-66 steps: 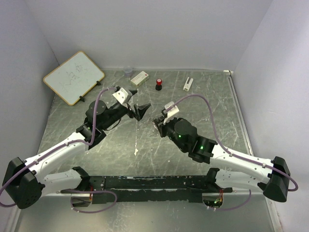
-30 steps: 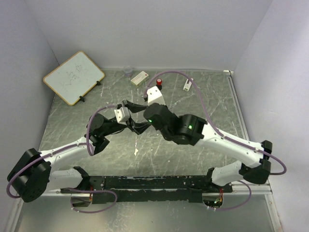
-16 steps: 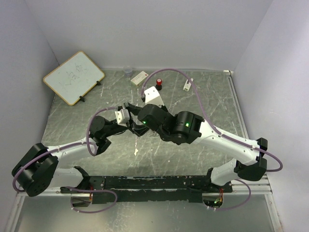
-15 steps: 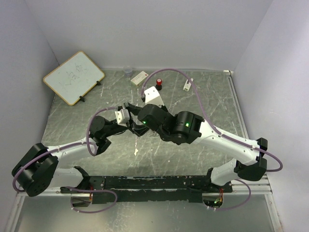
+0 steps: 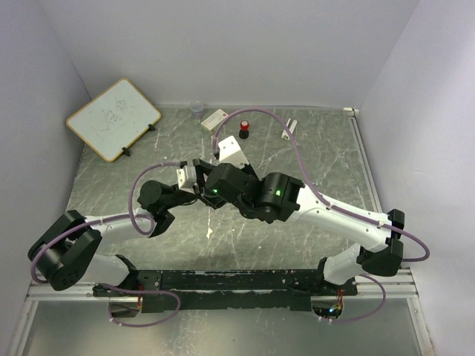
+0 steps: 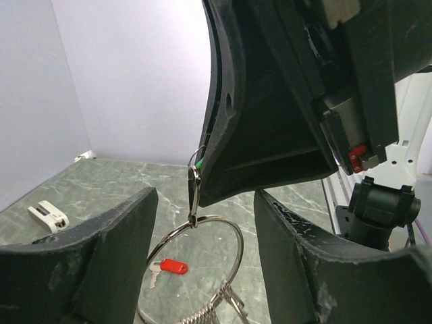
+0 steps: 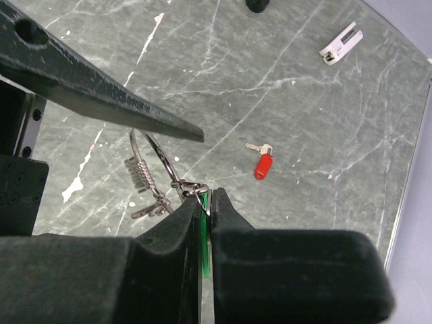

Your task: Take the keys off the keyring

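My right gripper is shut on the green key, which is pinched edge-on between its pads. A small split ring links that key to the keyring, a silver wire loop with a coil at its low end. In the left wrist view the keyring hangs between the spread fingers of my left gripper; I see no pad pressing on it. The red key lies loose on the table, also in the left wrist view. In the top view both grippers meet at mid-table.
A whiteboard stands at the back left. A black cylinder with a red cap, a white box, a white clip and a clear cup sit along the back. Purple cables arch over both arms.
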`<state>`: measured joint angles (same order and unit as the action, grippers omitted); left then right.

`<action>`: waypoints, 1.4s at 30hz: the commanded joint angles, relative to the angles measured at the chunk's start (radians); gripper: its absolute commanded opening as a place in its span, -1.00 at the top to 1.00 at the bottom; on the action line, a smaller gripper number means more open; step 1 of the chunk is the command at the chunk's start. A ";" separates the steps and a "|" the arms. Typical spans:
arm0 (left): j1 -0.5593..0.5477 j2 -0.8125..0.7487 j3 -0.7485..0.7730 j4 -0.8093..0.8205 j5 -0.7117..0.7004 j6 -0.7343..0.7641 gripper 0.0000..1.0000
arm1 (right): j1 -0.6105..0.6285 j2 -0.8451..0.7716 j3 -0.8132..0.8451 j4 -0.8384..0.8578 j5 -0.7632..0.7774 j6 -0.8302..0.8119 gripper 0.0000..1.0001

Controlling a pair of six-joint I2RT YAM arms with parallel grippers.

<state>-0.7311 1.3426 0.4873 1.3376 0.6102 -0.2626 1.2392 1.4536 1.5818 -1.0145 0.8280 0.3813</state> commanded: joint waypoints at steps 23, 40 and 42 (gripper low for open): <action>-0.027 -0.017 0.067 -0.148 -0.149 0.100 0.86 | 0.057 -0.054 0.015 -0.058 0.020 0.038 1.00; -0.027 -0.110 0.040 -0.219 -0.218 0.155 0.86 | 0.057 -0.051 0.001 -0.079 0.020 0.060 0.84; -0.027 -0.113 0.039 -0.218 -0.218 0.155 0.86 | 0.057 -0.055 -0.002 -0.076 0.021 0.060 0.83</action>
<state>-0.7696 1.2572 0.5228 1.1049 0.4938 -0.1272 1.2823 1.4258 1.5818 -1.0584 0.8562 0.4198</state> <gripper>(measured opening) 0.093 0.081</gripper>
